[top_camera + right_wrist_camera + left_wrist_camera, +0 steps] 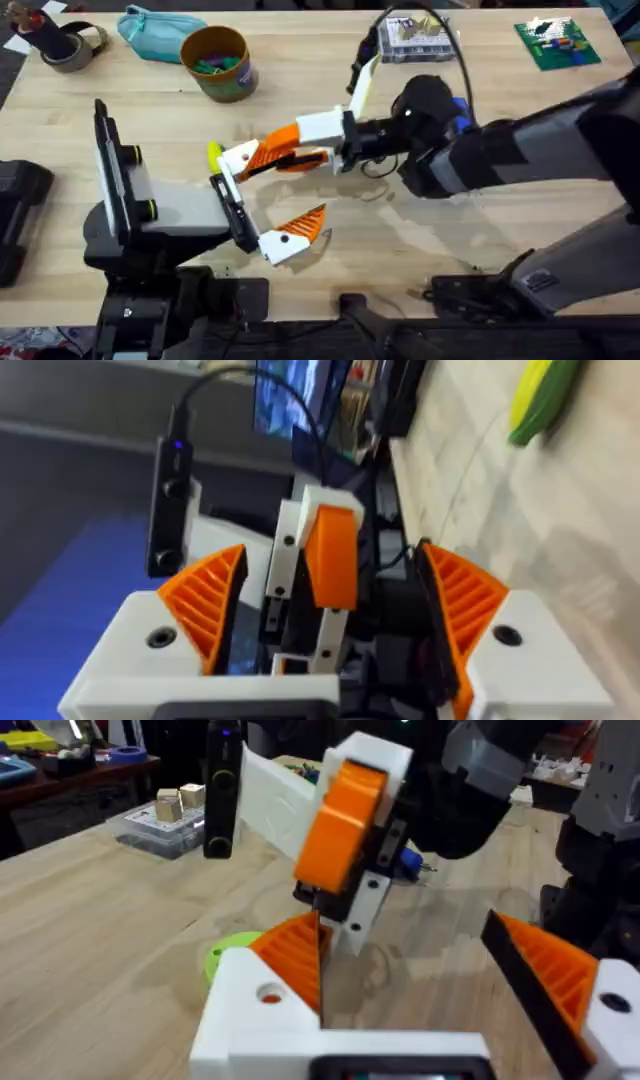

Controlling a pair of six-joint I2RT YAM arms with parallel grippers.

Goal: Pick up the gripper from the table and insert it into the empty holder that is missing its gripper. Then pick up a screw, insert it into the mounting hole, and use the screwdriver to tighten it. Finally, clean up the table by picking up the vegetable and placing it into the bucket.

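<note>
Mid-table, the left gripper [402,935] gapes open just beside the right gripper [330,560], which is also open and empty; a careless advance could make them collide.

Orange, white and pale wood

Pale wooden counter [300,80]; mustard-yellow round bucket [217,62] holding what look like green and purple bits; teal fabric pouch [158,30]; right hand [262,160] white with orange ribbed pads; yellow-green vegetable [541,398].
</note>
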